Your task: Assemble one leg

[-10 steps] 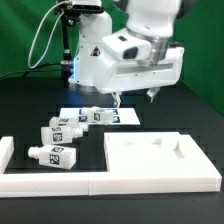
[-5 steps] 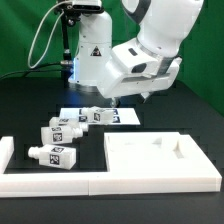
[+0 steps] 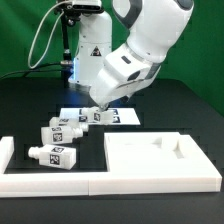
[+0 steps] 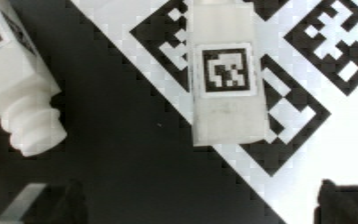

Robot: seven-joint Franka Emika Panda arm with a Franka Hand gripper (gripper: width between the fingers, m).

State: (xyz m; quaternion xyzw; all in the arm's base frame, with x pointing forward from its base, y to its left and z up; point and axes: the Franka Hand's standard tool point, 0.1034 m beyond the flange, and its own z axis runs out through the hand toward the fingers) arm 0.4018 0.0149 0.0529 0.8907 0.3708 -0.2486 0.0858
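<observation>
Beyond the spare leg (image 3: 55,155) at near left, the gripper (image 3: 101,107) has swung in from the exterior view's right and dipped over the leg (image 3: 96,116) lying on the marker board (image 3: 125,118). Its fingers (image 4: 43,200) stand spread above that leg, so a grasp looks next. The panel (image 3: 160,155) waits at near right.

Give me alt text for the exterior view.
The white arm bends low over a leg lying on the marker board. Three more legs lie toward the exterior view's left, a large white panel toward its right.
</observation>
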